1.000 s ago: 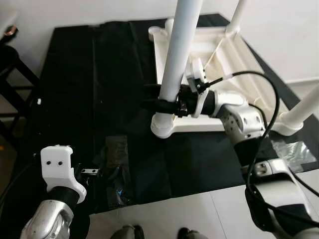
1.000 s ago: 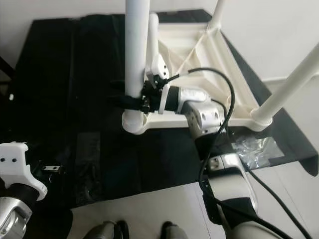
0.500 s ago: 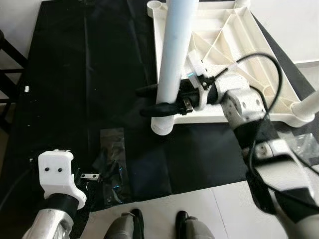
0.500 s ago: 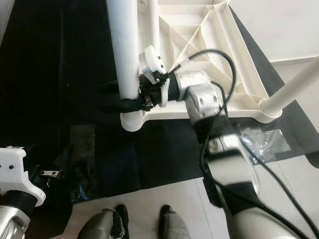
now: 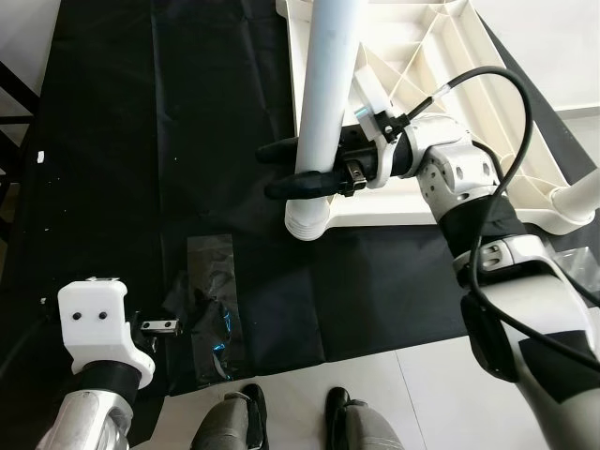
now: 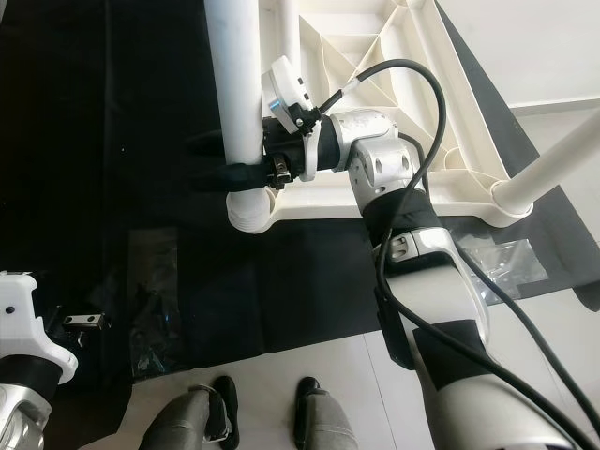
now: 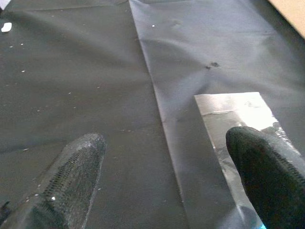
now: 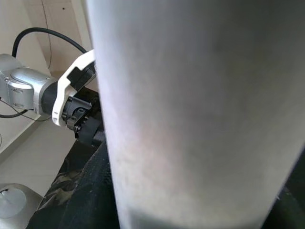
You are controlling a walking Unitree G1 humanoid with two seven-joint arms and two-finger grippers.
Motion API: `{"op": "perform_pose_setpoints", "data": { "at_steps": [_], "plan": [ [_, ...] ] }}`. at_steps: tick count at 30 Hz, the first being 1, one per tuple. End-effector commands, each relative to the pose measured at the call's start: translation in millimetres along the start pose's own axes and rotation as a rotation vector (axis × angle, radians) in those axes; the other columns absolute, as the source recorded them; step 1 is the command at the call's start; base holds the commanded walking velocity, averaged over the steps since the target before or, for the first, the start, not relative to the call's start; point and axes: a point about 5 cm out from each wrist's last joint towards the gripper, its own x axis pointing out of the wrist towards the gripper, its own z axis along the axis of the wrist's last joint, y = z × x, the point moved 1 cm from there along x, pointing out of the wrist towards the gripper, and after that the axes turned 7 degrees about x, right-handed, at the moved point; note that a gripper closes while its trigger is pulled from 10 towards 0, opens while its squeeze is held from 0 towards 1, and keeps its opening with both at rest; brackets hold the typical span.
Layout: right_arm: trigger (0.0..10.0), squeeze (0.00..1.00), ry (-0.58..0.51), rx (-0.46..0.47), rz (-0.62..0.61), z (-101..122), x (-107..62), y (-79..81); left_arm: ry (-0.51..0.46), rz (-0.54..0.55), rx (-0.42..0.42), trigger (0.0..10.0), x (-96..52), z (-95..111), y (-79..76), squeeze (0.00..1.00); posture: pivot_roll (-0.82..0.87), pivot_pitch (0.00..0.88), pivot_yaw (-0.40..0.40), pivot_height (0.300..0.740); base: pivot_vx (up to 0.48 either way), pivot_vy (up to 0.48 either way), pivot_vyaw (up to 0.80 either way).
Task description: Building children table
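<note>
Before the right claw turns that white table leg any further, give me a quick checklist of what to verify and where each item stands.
1. Right claw closed around the round white plastic table leg: ok.
2. Leg base seated in the corner socket of the upturned white plastic tabletop: cannot tell how fully.
3. Leg standing upright: ok.
4. Left claw open, away from the table, over the black cloth: ok.
5. Clear plastic bag kept away from the socket: ok.
6. Black cable loops over the tabletop near the wrist: cannot tell whether it could snag.

Black cloth under upturned white table [image 5: 441, 84], plastic bag [image 5: 211, 305].
</note>
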Motion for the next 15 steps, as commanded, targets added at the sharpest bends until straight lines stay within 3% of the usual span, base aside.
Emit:
{"op": "perform_pose_setpoints", "data": {
  "at_steps": [1, 8, 11, 15],
  "plan": [
    [10.0, 0.0, 0.01, -0.037, 0.032, 2.7, 6.5, 0.4, 0.032, 0.012, -0.012, 10.0, -1.2, -6.0, 0.2, 0.0, 0.08, 0.346, -0.052, 0.74, 0.0, 0.0, 0.0],
    [10.0, 0.0, 0.02, -0.049, 0.001, 0.1, 10.1, -2.7, 0.032, 0.021, -0.011, 10.0, -0.2, -6.2, 0.5, 0.0, 0.08, 0.338, -0.058, 0.74, 0.0, 0.0, 0.0],
    [10.0, 0.0, -0.076, -0.058, -0.204, 3.6, 20.2, -13.2, 0.02, 0.067, -0.02, 10.0, 5.9, -5.6, 3.9, 0.0, 0.08, 0.293, -0.07, 0.74, 0.0, 0.0, 0.0],
    [10.0, 0.0, -0.138, -0.053, -0.312, 4.5, 23.2, -13.1, -0.006, 0.114, -0.022, 10.0, 13.5, -3.6, 9.3, 0.0, 0.07, 0.256, -0.082, 0.74, 0.0, 0.0, 0.0]
  ]
}}
